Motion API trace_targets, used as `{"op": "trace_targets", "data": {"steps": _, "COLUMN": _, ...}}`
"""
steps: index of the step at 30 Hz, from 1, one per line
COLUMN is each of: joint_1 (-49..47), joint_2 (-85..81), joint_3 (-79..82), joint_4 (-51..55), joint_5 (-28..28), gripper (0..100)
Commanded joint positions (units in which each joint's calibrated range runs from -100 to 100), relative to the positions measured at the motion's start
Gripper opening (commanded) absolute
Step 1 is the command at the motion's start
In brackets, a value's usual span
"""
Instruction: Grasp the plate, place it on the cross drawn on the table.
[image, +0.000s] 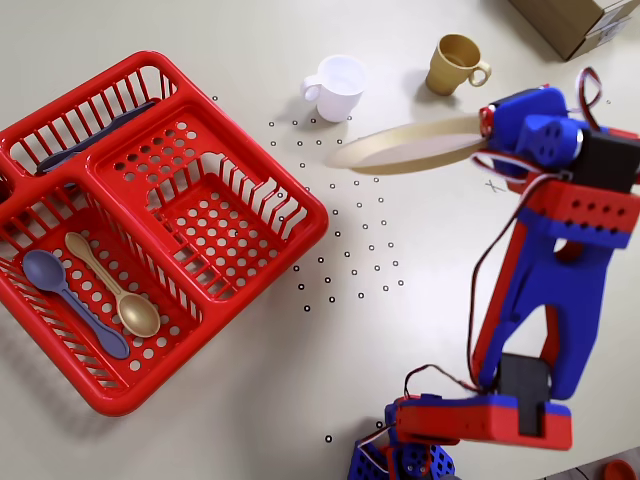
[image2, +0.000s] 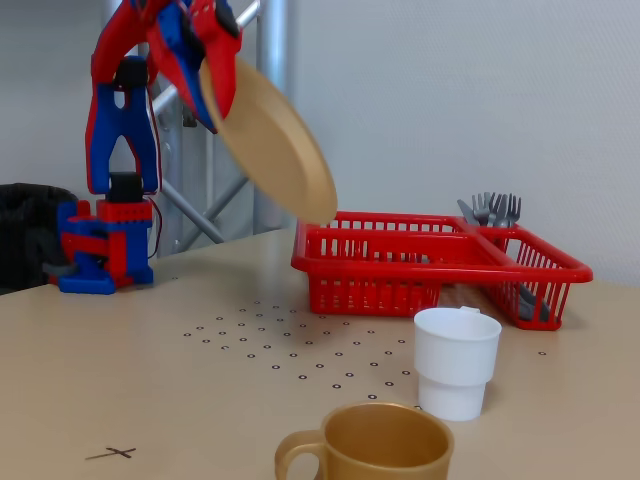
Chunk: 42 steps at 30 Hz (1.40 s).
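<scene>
**Plate airborne, cross not yet reached**

My gripper (image2: 207, 62) is clamped on the plate (image2: 272, 140) rim, holding it tilted high above the table (image2: 180, 380), clear of the red basket (image: 150, 215). Left, I judge: travel to the cross (image2: 111, 453) and set down

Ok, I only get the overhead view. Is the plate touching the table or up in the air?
Observer: Up in the air. The fixed view shows the plate tilted, high above the table, with the pincer clamped on its top edge.
Operator: And what are the grey things in the basket?
Observer: Forks. They stand in the far end of the basket, tines up.
Operator: What's behind the arm?
Observer: A metal pole rising in front of a plain wall.
</scene>
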Motion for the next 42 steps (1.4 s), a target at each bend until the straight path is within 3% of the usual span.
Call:
{"op": "trace_targets", "data": {"steps": 1, "joint_1": 3.29, "joint_2": 0.62, "joint_3": -4.08, "joint_4": -3.03, "joint_5": 0.59, "gripper": 0}}
{"op": "trace_targets", "data": {"steps": 10, "joint_1": 11.19, "joint_2": 9.75, "joint_3": -3.63, "joint_4": -14.95, "joint_5": 0.34, "gripper": 0}}
{"op": "trace_targets", "data": {"steps": 23, "joint_1": 19.87, "joint_2": 17.94, "joint_3": -3.81, "joint_4": -23.15, "joint_5": 2.1, "gripper": 0}}
{"op": "trace_targets", "data": {"steps": 42, "joint_1": 21.17, "joint_2": 33.5, "joint_3": -7.16, "joint_4": -35.95, "joint_5": 2.83, "gripper": 0}}
